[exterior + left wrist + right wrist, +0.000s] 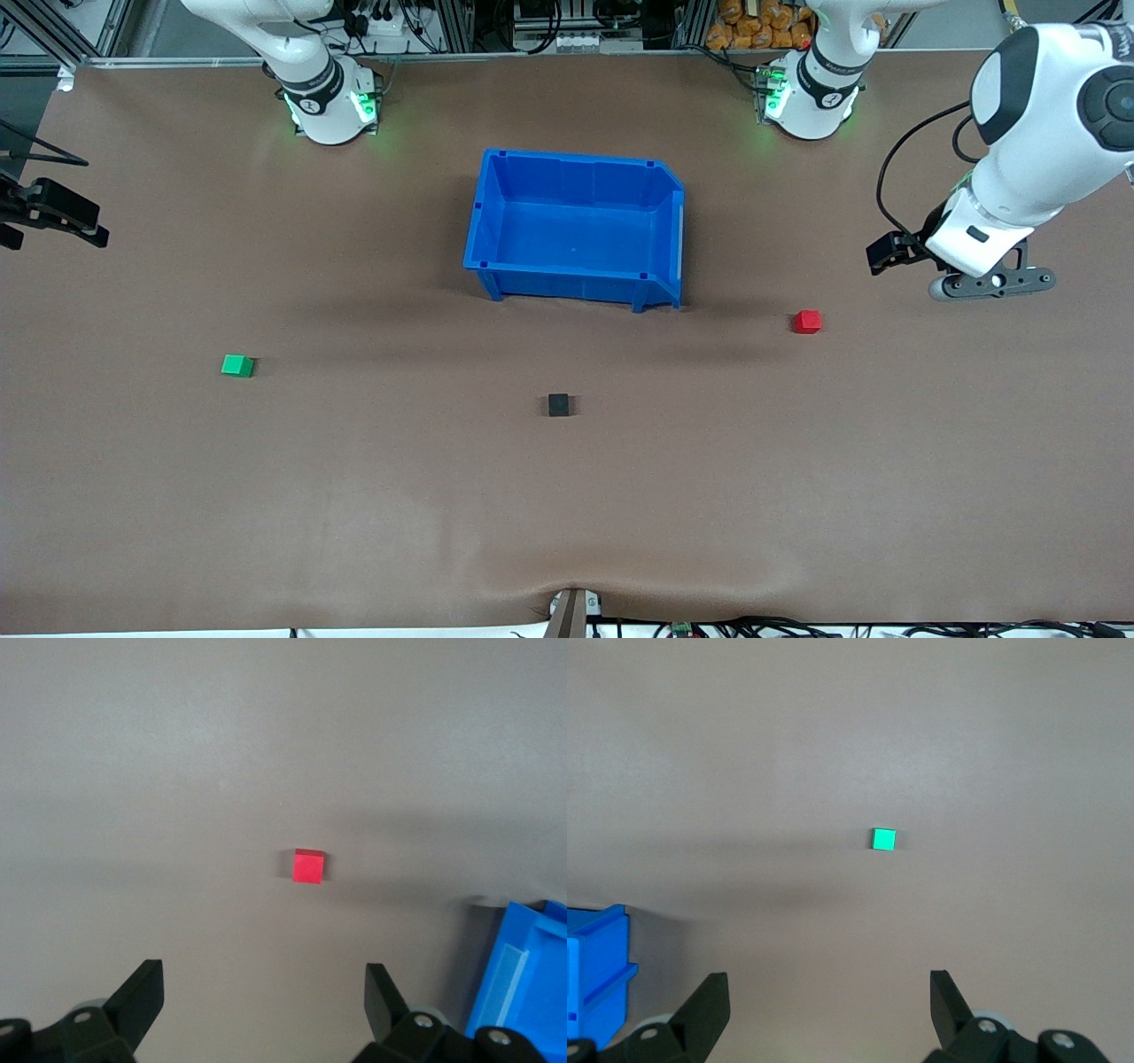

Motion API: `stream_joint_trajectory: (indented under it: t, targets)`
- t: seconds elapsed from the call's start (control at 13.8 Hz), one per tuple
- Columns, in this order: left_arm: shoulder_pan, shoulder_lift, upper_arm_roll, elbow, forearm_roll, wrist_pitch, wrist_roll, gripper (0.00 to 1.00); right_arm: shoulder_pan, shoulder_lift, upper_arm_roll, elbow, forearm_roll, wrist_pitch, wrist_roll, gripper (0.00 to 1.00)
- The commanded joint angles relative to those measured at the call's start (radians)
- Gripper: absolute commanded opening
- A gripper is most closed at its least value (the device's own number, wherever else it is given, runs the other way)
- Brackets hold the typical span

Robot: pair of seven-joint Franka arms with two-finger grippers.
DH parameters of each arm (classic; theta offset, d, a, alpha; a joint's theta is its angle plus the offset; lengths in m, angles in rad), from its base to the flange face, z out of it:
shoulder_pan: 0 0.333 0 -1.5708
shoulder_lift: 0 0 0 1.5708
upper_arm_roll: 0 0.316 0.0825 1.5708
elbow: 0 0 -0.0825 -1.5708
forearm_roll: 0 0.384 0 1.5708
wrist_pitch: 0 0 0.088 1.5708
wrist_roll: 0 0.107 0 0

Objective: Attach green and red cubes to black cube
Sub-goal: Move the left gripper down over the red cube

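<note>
The red cube [807,322] lies on the brown table toward the left arm's end; it also shows in the left wrist view [308,866]. My left gripper [979,266] hangs in the air over the table beside it, open and empty [264,992]. The green cube [237,365] lies toward the right arm's end; it also shows in the right wrist view [884,840]. My right gripper [53,217] is in the air at that end of the table, open and empty [830,992]. The black cube [559,405] sits alone mid-table, nearer to the front camera than both.
An empty blue bin [576,239] stands mid-table, farther from the front camera than the black cube; its corner shows in the left wrist view [523,983] and the right wrist view [598,974]. Bare brown table lies around the cubes.
</note>
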Motion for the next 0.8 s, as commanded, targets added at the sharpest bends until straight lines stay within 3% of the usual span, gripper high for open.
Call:
stream_joint_trajectory:
  t: [0.0, 0.51, 0.72]
  targets:
    - [0.008, 0.010, -0.009, -0.043, 0.016, 0.057, -0.008, 1.00, -0.009, -0.014, 0.004, -0.002, 0.002, -0.002, 0.013, 1.00]
    - [0.025, 0.147, -0.009, -0.143, 0.013, 0.246, -0.031, 1.00, -0.009, -0.012, 0.006, -0.004, 0.010, -0.011, 0.010, 1.00]
    - [0.019, 0.212, -0.009, -0.187, 0.013, 0.358, -0.132, 1.00, -0.009, -0.012, 0.004, -0.005, 0.012, -0.013, 0.012, 1.00]
